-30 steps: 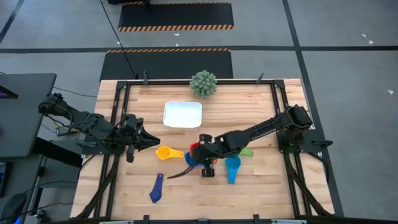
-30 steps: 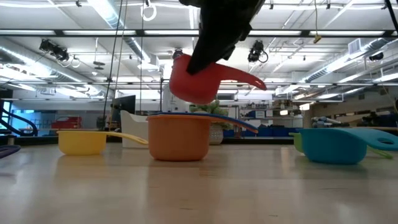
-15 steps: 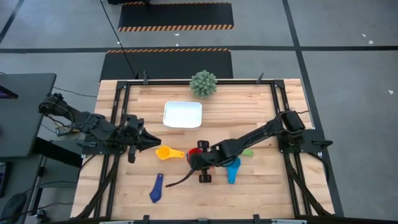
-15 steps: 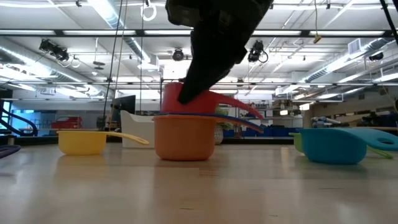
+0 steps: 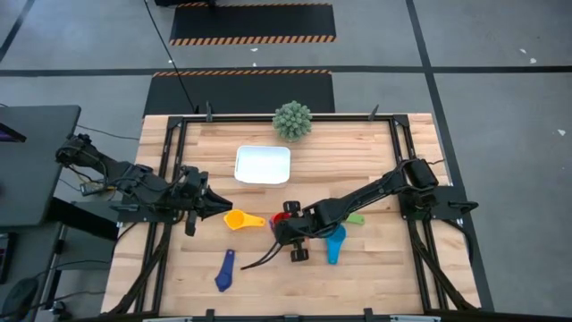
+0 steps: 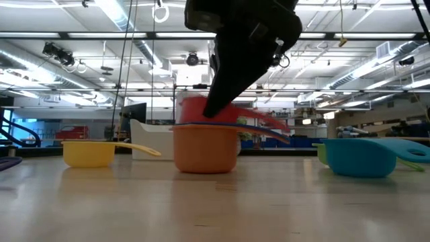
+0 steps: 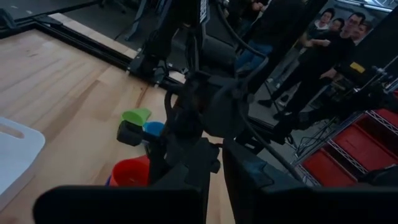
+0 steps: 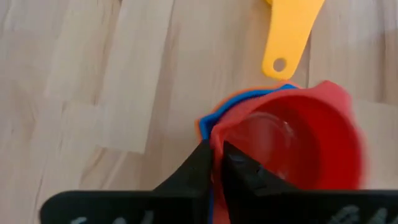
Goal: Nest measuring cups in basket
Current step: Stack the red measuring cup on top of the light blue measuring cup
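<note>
A red measuring cup [image 8: 292,143] sits inside a blue cup [image 8: 249,96], which is nested in an orange cup [image 6: 205,148] at the table's middle. My right gripper [image 8: 214,152] slants down from the right and is shut on the red cup. A yellow cup [image 5: 237,219] rests on its base to the left, with a light blue cup [image 5: 335,241] and a green cup [image 5: 355,217] to the right. A dark blue cup [image 5: 223,270] lies near the front. The white basket [image 5: 263,165] stands farther back. My left gripper [image 5: 214,204] hovers shut at the left. My right gripper pinches the red cup's wall at the rim [image 8: 219,134], close to its handle. One finger [image 8: 245,168] is inside the cup and one finger [image 8: 193,168] outside. The fingers slant down from the table's right. The cup sits upright inside the blue cup.
A spiky grey-green ball plant [image 5: 292,120] stands at the far edge behind the basket. A black cable [image 5: 259,258] trails on the wood near the stack. Dark frame rails [image 5: 170,161] run along the table's left and right sides. People stand in the room beyond the table.
My right gripper has gone down with the red cup, which hung tilted above the stack and now sits upright inside the blue cup. The orange cup and what is nested in it have slid a little toward the table's right.
</note>
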